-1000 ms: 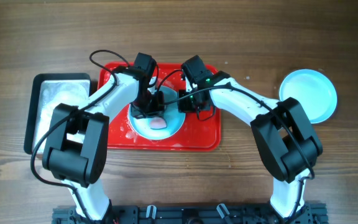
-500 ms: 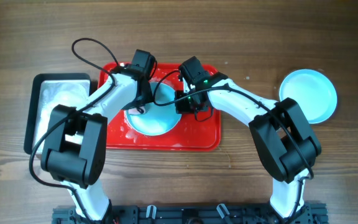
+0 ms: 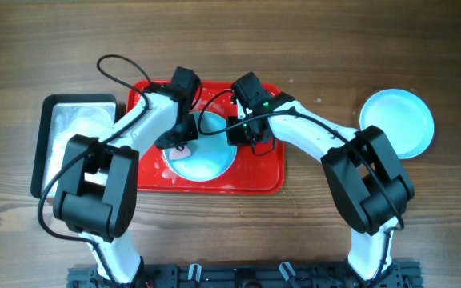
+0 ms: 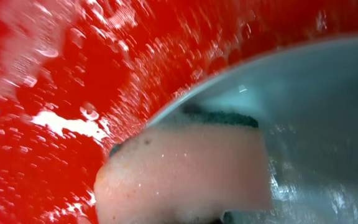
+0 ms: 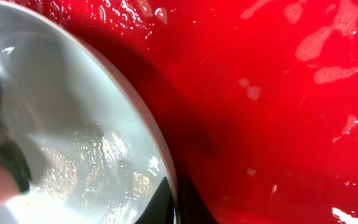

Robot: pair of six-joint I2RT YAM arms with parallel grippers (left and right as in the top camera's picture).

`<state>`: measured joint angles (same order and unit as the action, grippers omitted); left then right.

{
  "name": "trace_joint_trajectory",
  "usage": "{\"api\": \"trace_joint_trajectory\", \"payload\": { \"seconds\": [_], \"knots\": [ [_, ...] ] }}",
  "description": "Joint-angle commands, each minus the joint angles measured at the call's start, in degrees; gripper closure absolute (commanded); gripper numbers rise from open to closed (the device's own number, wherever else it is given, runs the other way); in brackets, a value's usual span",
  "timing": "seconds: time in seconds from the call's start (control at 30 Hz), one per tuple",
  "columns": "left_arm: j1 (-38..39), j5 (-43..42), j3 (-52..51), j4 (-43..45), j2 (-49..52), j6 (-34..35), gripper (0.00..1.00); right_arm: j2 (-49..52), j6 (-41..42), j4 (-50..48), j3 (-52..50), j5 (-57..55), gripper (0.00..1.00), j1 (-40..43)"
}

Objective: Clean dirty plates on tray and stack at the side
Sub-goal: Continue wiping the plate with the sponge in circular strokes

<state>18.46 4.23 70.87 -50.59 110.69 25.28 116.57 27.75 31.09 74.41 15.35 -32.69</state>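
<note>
The left gripper (image 3: 184, 142) is clenched on a pink sponge (image 4: 185, 171) with a dark green scouring face, pressing it against the left rim of 1 turquoise plate (image 3: 210, 156) that lies in the wet, sudsy red tray (image 3: 258, 168). The right gripper (image 3: 242, 134) is pinched shut on that plate's right rim. A 2nd plate (image 3: 397, 122) sits on the table well to the right of the tray, and a grey pan (image 3: 74, 128) lies just beside the tray's left edge.

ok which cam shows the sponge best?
Left wrist: the sponge is close and large, pink with a dark scrub layer, at the plate rim. Overhead shows a pink speck; right wrist only its edge at far left.
</note>
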Motion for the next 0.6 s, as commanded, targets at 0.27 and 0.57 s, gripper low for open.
{"api": "trace_joint_trajectory", "payload": {
  "seconds": [0.27, 0.57],
  "knots": [
    [0.7, -21.4, -2.4, -2.4, 2.7, -14.3, 0.96, 2.5, -0.2, 1.1, -1.0, -3.7, 0.96, 0.3],
    [0.8, 0.3, -2.9, -5.6, 2.7, -2.2, 0.96, 2.5, -0.2, 1.1, -1.0, -3.7, 0.96, 0.3]
  ]
}}
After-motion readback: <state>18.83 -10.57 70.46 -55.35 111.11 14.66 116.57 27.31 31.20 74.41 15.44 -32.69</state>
